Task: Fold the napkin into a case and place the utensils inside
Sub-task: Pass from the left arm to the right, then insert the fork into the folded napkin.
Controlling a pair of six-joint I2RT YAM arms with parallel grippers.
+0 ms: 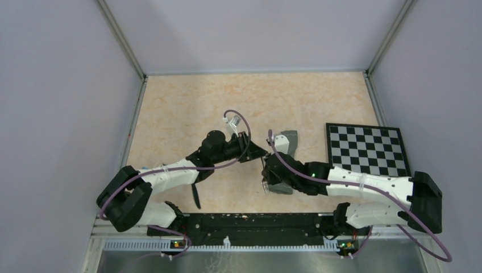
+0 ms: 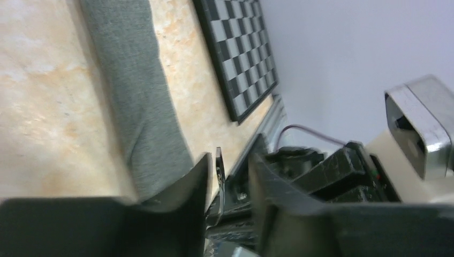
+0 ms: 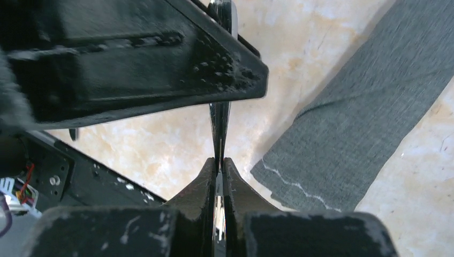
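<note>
Right gripper [image 3: 218, 169] is pinched tight on a thin silver utensil [image 3: 219, 124]. The utensil shows edge-on, so knife or fork cannot be told. Its long axis runs straight out from the fingertips and away from the wrist. Its far end shows shiny past the black body of the left gripper [image 2: 230, 160], which crosses over it.

In the left wrist view that gripper's jaws stand narrowly apart. The same utensil [image 2: 219, 160] shows as a slim strip in the gap, close to one finger, and it is not clamped between both.

In the top view the two grippers meet near the middle of the worktop [image 1: 182, 114], the right gripper [image 1: 266, 181] nearer the arm bases and the left gripper [image 1: 258, 152] just beyond it.

Just beside the held utensil lies the case [image 3: 353, 112] — the grey napkin folded to a narrow oblong, flat on the worktop. A pale stitched line crosses its near end. Seen from above, its long axis runs roughly near to far, and its far end [image 1: 287, 141] pokes out beyond the right gripper. The utensil is outside it; whether anything sits inside cannot be seen.

Farther right lies a black-and-white checkered board [image 1: 366, 149] — no readable writing anywhere.
</note>
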